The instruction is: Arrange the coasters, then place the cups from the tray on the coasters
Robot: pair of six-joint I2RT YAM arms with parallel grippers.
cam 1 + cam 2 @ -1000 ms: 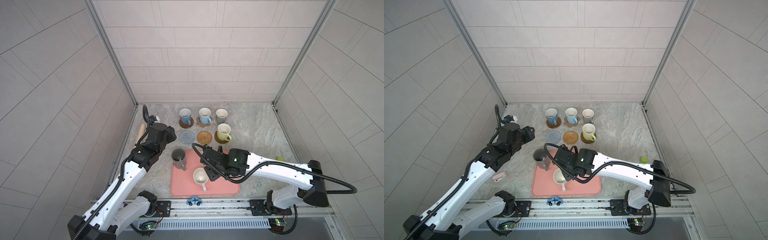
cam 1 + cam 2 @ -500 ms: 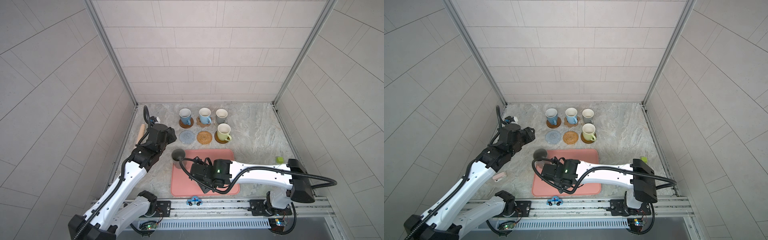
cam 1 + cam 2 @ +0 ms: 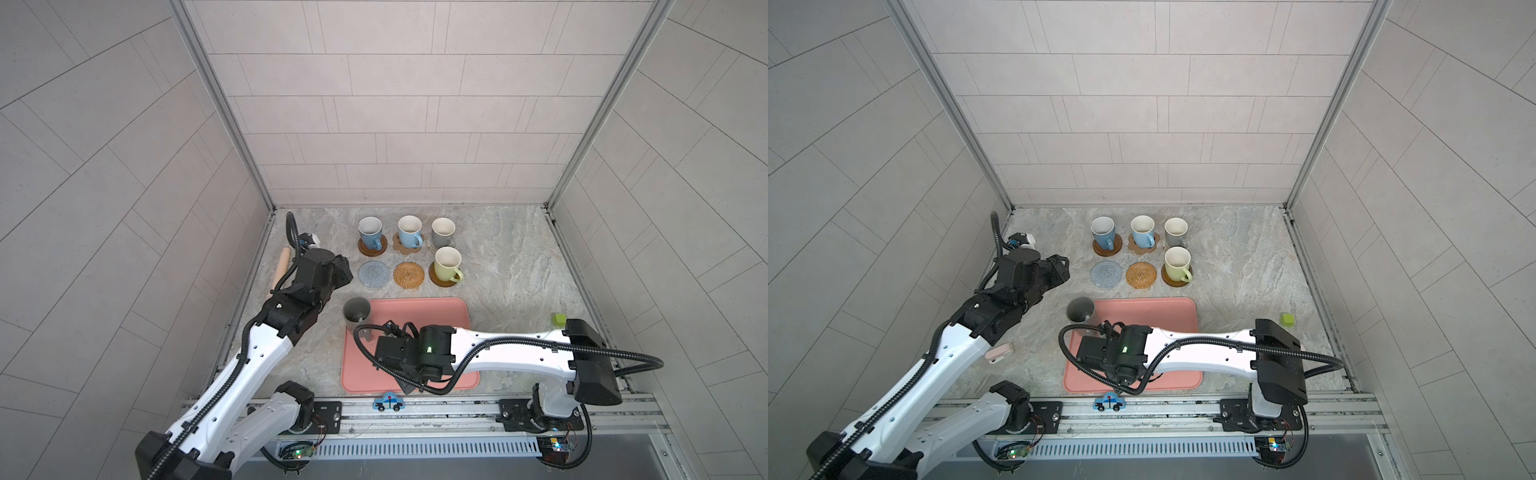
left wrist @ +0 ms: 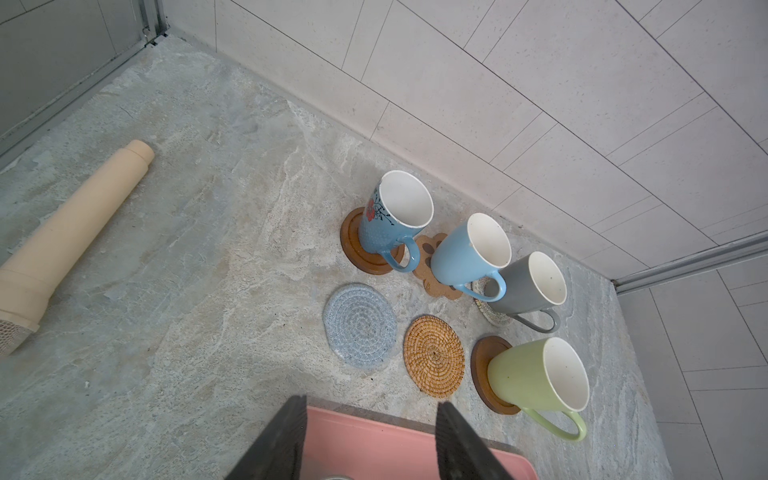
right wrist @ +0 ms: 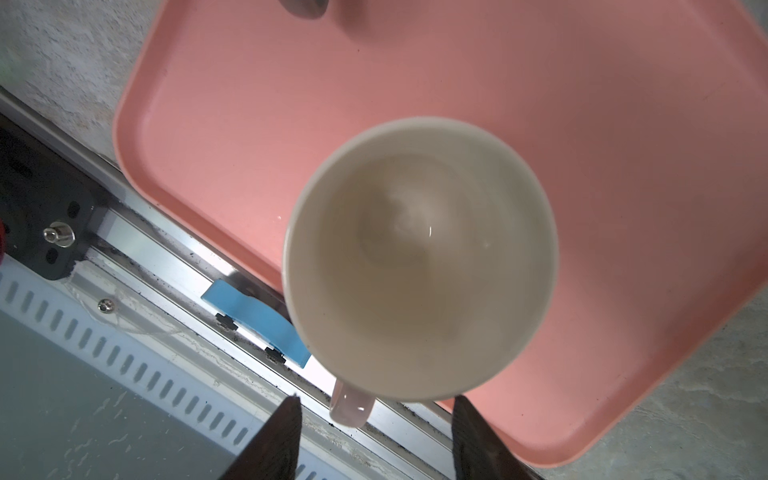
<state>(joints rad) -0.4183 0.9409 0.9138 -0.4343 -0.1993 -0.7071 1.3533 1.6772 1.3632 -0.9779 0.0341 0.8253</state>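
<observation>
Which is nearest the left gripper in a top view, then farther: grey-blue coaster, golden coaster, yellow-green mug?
1. grey-blue coaster, just right of the left gripper.
2. golden coaster, middle of that row.
3. yellow-green mug, row's right end.

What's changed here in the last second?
The right gripper moved left across the tray and now hangs over the pink mug, hiding it in both top views. Its jaws are open, the handle showing between them, not gripped. The left gripper and the dark grey mug stayed put.
</observation>
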